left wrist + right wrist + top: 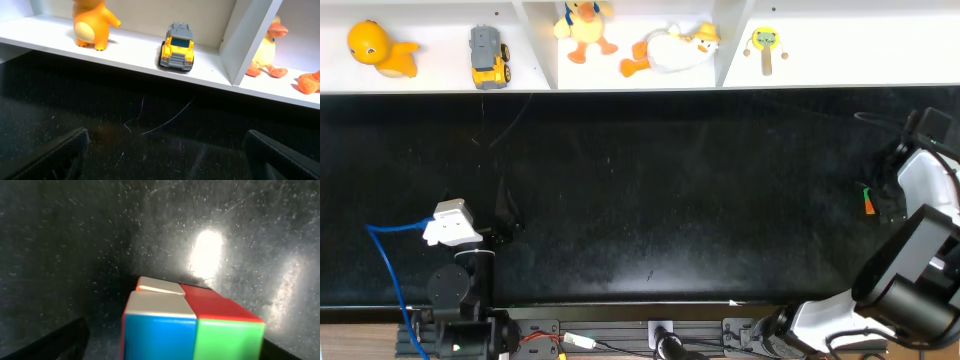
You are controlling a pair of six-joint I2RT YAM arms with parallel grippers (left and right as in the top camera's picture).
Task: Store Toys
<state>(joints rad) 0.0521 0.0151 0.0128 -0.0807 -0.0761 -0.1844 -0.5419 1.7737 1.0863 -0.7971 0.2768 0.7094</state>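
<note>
Right wrist view: cube (192, 325) in hand (172, 349)

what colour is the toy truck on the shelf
Toy truck: yellow and grey, best in left wrist view.

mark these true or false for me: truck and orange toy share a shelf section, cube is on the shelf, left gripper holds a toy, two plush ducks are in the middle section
1. The truck and the orange toy stand in the same section of the shelf. True.
2. The cube is on the shelf. False: it is at the right gripper, over the black table.
3. The left gripper holds a toy. False: it is open and empty, facing the shelf.
4. Two plush ducks share the middle section. True: a yellow duck and a white duck.
</note>
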